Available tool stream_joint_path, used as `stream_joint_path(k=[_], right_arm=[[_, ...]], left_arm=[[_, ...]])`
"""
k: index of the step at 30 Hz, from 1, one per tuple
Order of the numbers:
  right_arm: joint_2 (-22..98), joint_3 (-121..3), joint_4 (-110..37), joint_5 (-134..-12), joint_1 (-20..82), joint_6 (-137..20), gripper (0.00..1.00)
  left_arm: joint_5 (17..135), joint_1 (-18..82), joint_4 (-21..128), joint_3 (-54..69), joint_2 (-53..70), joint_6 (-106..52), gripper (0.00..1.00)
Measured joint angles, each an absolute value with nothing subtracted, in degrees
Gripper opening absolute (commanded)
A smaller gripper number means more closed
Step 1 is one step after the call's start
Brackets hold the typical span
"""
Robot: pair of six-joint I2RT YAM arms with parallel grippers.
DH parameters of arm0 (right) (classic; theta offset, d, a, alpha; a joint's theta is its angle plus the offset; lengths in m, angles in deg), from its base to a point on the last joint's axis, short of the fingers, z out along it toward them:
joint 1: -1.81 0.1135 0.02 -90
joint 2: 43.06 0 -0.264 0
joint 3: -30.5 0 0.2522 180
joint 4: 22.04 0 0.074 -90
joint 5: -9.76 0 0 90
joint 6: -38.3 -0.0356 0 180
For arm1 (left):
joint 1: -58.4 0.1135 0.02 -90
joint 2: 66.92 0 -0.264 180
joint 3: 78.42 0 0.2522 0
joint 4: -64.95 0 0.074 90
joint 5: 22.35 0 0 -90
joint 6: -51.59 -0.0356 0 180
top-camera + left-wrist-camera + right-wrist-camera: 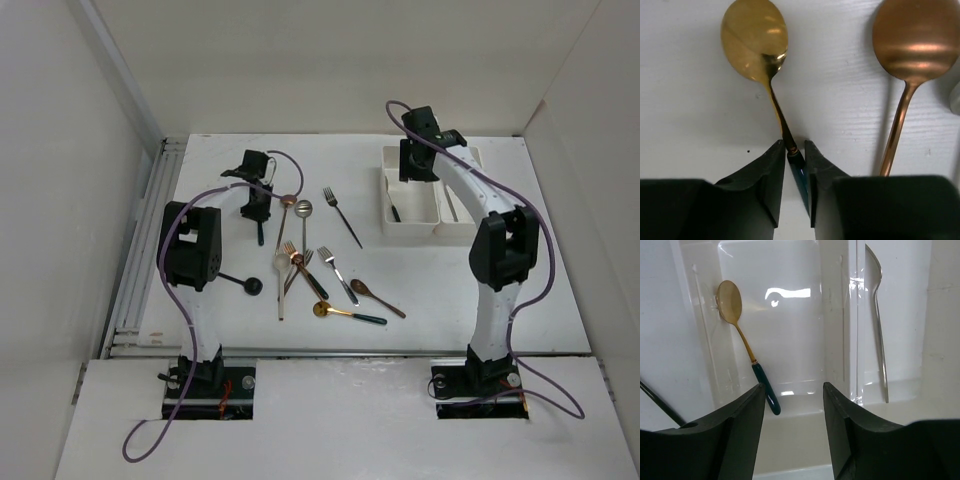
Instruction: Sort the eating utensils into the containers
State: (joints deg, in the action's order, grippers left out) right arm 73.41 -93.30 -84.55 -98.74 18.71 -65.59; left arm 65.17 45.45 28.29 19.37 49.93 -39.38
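You were working in a robotics lab cell, not a kitchen or a home. The white table sat boxed in by plain white panels that rose behind it and on both sides, like a purpose-built test enclosure. An aluminium rail ran along the table's left edge. At the table's near edge, the left arm and the right arm were bolted down at their bases, with purple cables trailing loose from them. The spoons and forks lay scattered straight on the tabletop, near white plastic bins toward its far side, set out like test props on a bench.
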Motion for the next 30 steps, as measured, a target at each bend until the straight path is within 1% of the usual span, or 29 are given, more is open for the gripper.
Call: stream_joint_path(k=[1,2,13,14,15,16,17,18,19,20,21,23,26,28,30], right_arm=[[73.41,-92.95,-84.62,-98.74,18.71,-65.59,0.55],[73.41,-92.77,-84.75,-98.74,18.71,-65.59,0.55],[69.80,-92.25,-84.70,-98.72,18.78,-65.35,0.55],[69.01,-92.25,-84.64,-98.74,18.86,-65.05,0.58],[68.05,-92.14,-84.40,-98.85,19.17,-64.63,0.64],[66.85,-91.90,-83.87,-98.89,19.67,-64.11,0.68],[65.36,-91.51,-83.00,-98.81,20.50,-63.30,0.74],[63.61,-90.89,-81.84,-98.28,21.73,-62.36,0.85],[61.86,-90.50,-80.64,-97.47,23.19,-61.62,0.91],[59.90,-89.63,-78.54,-96.07,24.94,-60.72,0.93],[58.06,-88.86,-76.29,-93.76,26.78,-60.13,0.99],[54.56,-87.11,-70.65,-87.29,30.47,-59.28,1.00],[52.07,-85.25,-61.03,-76.64,35.00,-60.35,1.00],[52.29,-84.53,-54.56,-69.93,36.13,-63.10,0.99],[54.02,-84.71,-49.71,-64.64,36.31,-65.92,0.94]], left_arm=[[65.68,45.45,28.19,19.37,49.96,-39.32,0.11],[66.00,45.45,28.03,19.37,49.96,-39.23,0.00],[69.13,47.51,25.54,20.61,49.96,-38.53,0.00],[69.81,48.03,24.53,21.36,49.96,-38.46,0.00],[70.81,48.60,23.33,22.56,49.96,-38.42,0.00],[71.77,49.15,22.28,24.13,49.96,-38.36,0.00],[72.93,49.50,21.26,26.14,49.96,-38.29,0.00],[74.92,50.07,20.29,29.94,49.93,-38.25,0.00],[75.84,50.33,20.27,31.72,49.72,-38.25,0.00],[77.28,50.61,20.34,33.90,49.34,-38.05,0.00],[79.05,50.72,20.86,35.93,48.43,-37.77,0.00],[83.31,50.74,22.31,38.27,45.41,-36.39,0.00],[90.72,50.57,25.63,38.47,38.88,-33.35,0.00],[94.22,50.02,28.56,37.75,34.77,-31.25,0.00],[96.71,49.37,30.94,36.31,30.85,-29.42,0.00]])
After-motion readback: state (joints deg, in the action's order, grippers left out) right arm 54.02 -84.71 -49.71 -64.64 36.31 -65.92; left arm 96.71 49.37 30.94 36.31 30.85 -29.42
